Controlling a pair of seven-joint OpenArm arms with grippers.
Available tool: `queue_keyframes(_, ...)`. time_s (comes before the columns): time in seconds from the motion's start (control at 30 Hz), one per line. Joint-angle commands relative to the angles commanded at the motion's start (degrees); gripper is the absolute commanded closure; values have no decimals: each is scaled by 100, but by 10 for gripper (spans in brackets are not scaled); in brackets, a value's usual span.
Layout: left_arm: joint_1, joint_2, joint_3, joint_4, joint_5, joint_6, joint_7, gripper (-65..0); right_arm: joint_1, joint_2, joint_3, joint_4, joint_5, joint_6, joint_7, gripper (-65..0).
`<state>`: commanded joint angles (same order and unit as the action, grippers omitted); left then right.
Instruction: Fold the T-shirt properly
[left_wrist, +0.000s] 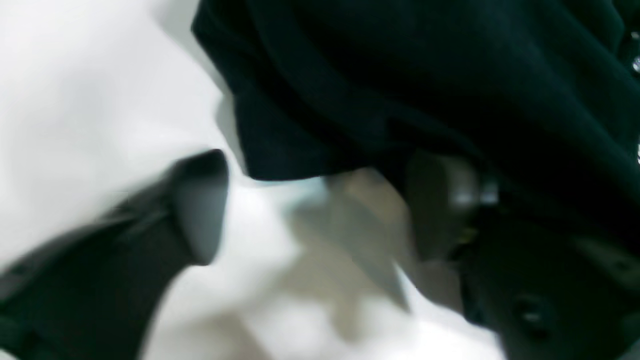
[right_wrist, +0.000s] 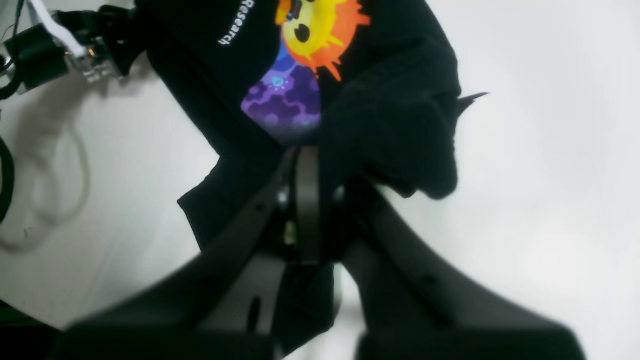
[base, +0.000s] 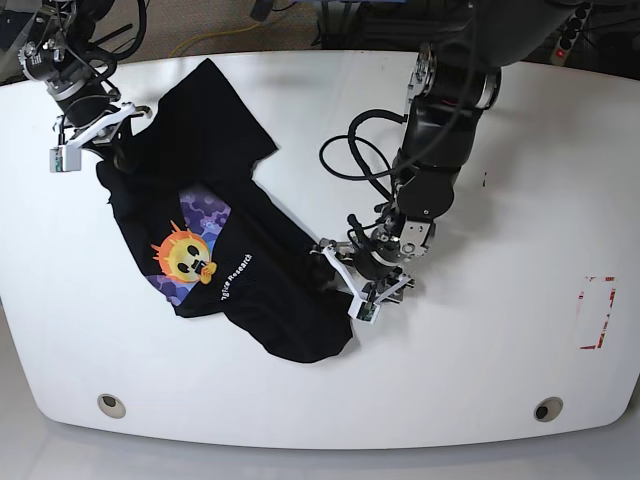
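Bright, even light; blurred left-wrist view.

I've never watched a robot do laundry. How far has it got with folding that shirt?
Hardly begun. The T-shirt lies crumpled and askew on the white table, print up, with no neat fold yet. In hand: the right gripper is shut on bunched cloth at one corner, while the left gripper sits open at the opposite edge. Left: spreading it flat, then all the folds.
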<state>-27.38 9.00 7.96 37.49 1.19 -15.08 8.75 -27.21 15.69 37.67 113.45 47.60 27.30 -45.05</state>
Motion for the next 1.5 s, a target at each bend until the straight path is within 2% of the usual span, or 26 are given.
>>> queue_keyframes(0.07,-9,0,0,-53,35,0,-88,-193,9,0,0,0,0,0,0,0)
queue_keyframes(0.2,18,0,0,-18,35,26,-79,0,9,0,0,0,0,0,0,0)
queue_keyframes(0.3,62,-34,-18,88,26,26,-79,-7,9,0,0,0,0,0,0,0)
queue_keyframes(0.47,536,-315,-18,862,26,18,-53,0,9,0,0,0,0,0,0,0)
queue_keyframes(0.63,1099,-649,-26,2048,-9,0,598,-4,9,0,0,0,0,0,0,0)
queue_keyframes(0.7,1301,-685,-26,2470,-9,0,765,-6,9,0,0,0,0,0,0,0)
queue_keyframes(0.77,1433,-685,-9,2708,-9,-9,914,-39,9,0,0,0,0,0,0,0)
queue_keyframes(0.87,1503,-623,-9,2875,-62,-185,1257,-206,18,0,0,0,0,0,0,0)
queue_keyframes(0.93,1530,-430,-35,2910,-352,-475,1451,-367,18,0,-79,0,0,0,0,0)
queue_keyframes(0.97,1530,-430,-35,2936,-519,-598,1530,-417,18,18,-167,0,0,0,0,0)
queue_keyframes(1.0,1530,-430,-35,2954,-624,-651,1574,-439,18,26,-202,0,0,0,0,0)
queue_keyframes(1.07,1512,-403,-35,2971,-993,-774,1714,-457,18,18,-281,0,0,0,0,0)
queue_keyframes(1.17,1486,-395,-26,2945,-1486,-782,1846,-451,18,9,-316,0,0,0,0,0)
queue_keyframes(1.33,1398,-386,-18,2690,-2215,-580,1899,-454,18,0,-316,0,0,0,0,0)
queue_keyframes(1.4,1222,-386,-9,2374,-2426,-457,1899,-454,18,0,-316,0,0,0,0,0)
queue_keyframes(1.5,958,-307,0,1767,-2673,-440,1864,-453,18,0,-308,0,0,0,0,0)
